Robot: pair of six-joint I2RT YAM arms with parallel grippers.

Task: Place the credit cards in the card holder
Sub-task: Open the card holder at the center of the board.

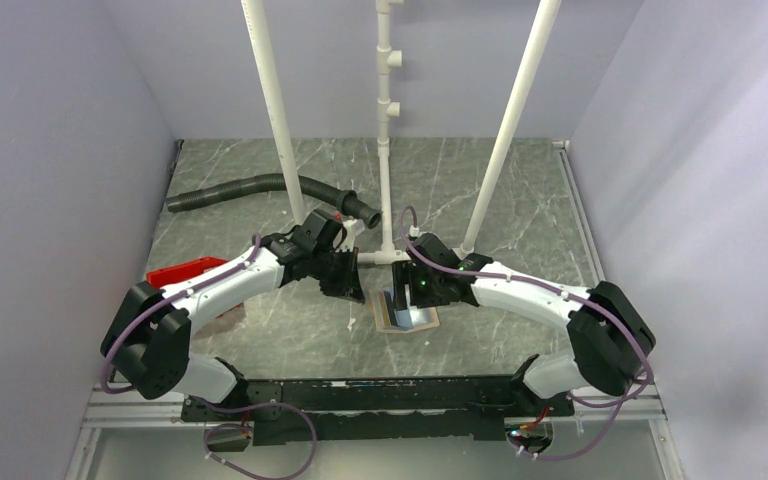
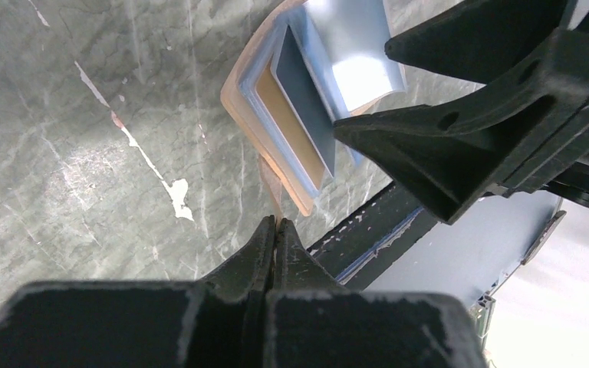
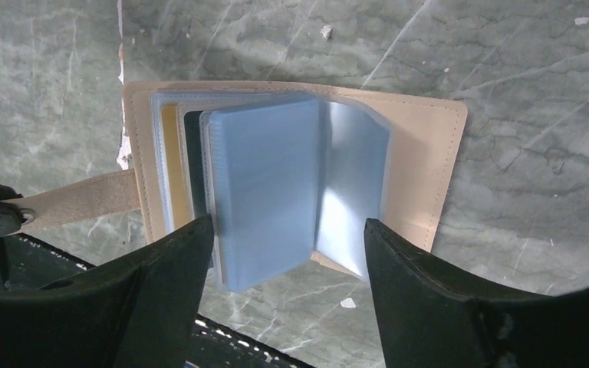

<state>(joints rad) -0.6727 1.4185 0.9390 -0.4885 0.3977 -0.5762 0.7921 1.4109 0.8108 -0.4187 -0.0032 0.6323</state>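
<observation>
Two claws: snap tab (image 2: pixel 271 184) is pinched by the left gripper (image 2: pixel 276 227); right gripper (image 3: pixel 287 230) is held spread.
Leather: tan stitched card holder (image 3: pixel 426 146) is laid open beneath the right gripper.
Plastic: glossy pale-blue sleeves (image 3: pixel 264 184) are fanned between its fingers.

Bare tabletop (image 1: pixel 300 345) nearside of card holder (image 1: pixel 407 318); white poles (image 1: pixel 385 195) behind, arms (image 1: pixel 240 275) either side.

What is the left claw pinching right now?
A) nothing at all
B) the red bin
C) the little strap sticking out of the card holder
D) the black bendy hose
C: in the left wrist view the left gripper has its fingertips shut tight on the thin tan strap that sticks out from the edge of the open card holder.
</observation>
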